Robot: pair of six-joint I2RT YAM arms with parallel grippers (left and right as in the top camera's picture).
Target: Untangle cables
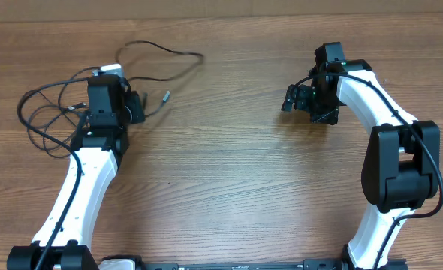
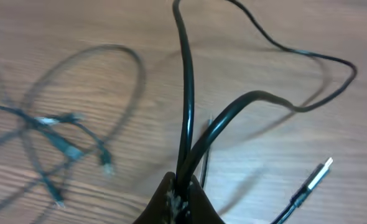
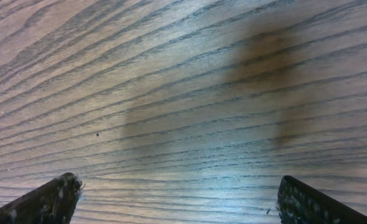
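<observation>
Judging from the tabletop [image 1: 236,172], the job looks nearly done. The right tool [image 3: 180,208] hangs over bare wood, well apart from everything, jaws spread wide and empty. The left tool [image 2: 182,198] is clamped tight on two thick black strands, seemingly one cable [image 2: 186,93] doubled over, whose loop runs toward the far edge. The other cables [image 1: 56,112] lie knotted on the left side, just beside that tool; all of them, I judge, are already gathered there. A silver plug [image 2: 317,174] hangs at the end of the held cable. The knot is blurred in the wrist view, so I cannot tell which cords cross; overhead, the left arm hides part of it.
</observation>
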